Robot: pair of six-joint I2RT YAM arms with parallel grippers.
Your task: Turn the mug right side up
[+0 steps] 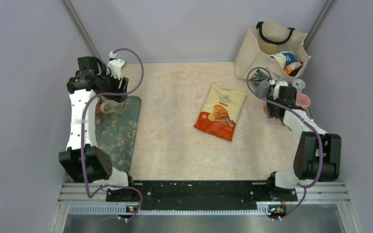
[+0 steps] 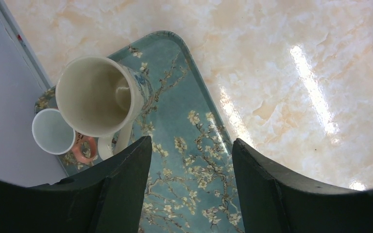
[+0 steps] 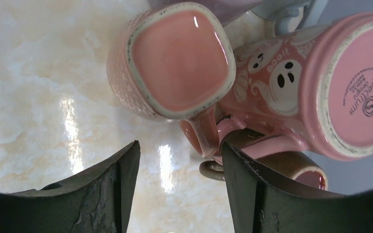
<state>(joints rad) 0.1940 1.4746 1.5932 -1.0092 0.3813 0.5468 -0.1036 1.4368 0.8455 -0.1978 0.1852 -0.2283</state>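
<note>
Two pink mugs stand bottom up at the right edge of the table. One has a square base (image 3: pixel 179 58). The other carries ghost faces (image 3: pixel 291 87) and also shows in the top view (image 1: pixel 302 100). My right gripper (image 3: pixel 179 145) is open and empty just in front of them, its right fingertip (image 3: pixel 233 155) close to their handles. It also shows in the top view (image 1: pixel 273 109). A cream blossom mug (image 2: pixel 97 94) stands mouth up on the teal tray (image 2: pixel 194 111). My left gripper (image 2: pixel 190 143) is open and empty above the tray, beside that mug.
A small white cup (image 2: pixel 52 131) sits by the cream mug. A brown mug (image 3: pixel 291 167) stands beside the ghost mug. A snack bag (image 1: pixel 221 112) lies mid-table. A tote bag (image 1: pixel 272 48) with items stands at the back right. A wall runs along each side.
</note>
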